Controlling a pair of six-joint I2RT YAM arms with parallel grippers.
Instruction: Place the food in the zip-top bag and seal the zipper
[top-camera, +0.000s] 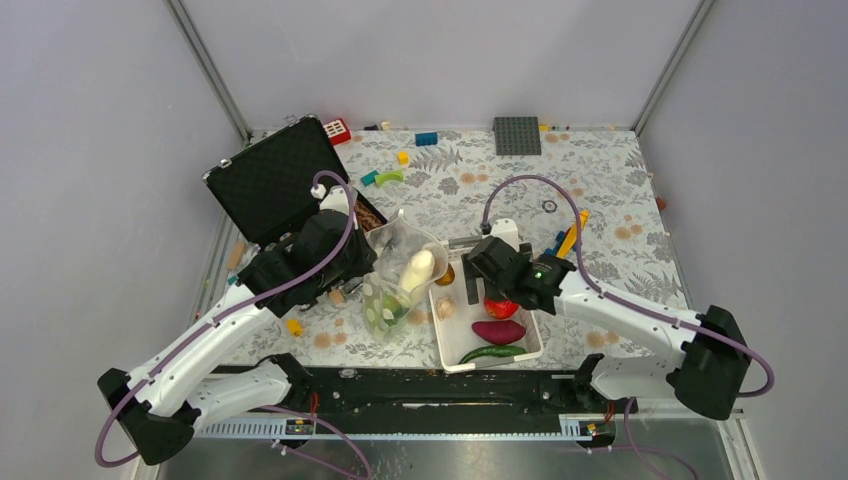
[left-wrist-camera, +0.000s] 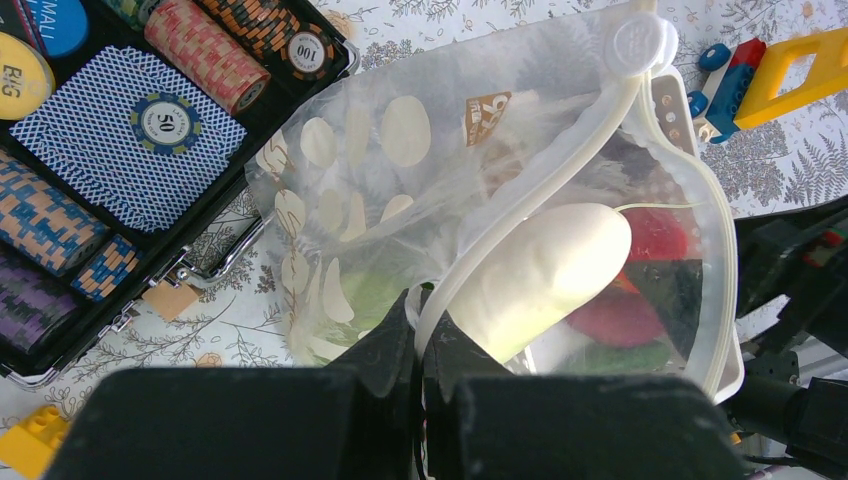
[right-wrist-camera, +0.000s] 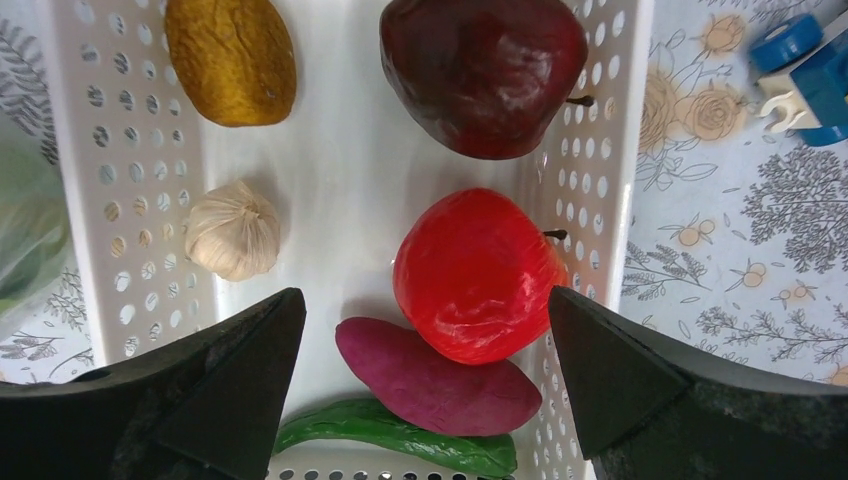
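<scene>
On the table (top-camera: 600, 200), the zip-top bag (left-wrist-camera: 400, 170) stands just left of the white basket (right-wrist-camera: 130, 200), its mouth edge pinched in the clenched left gripper (left-wrist-camera: 420, 350); the white radish (left-wrist-camera: 545, 280) is inside the bag; the right gripper (right-wrist-camera: 425, 300) hangs spread wide and empty over the basket, straddling the red apple (right-wrist-camera: 475, 275); the purple sweet potato (right-wrist-camera: 440, 385) and green pepper (right-wrist-camera: 400, 435) lie inside the basket too.
</scene>
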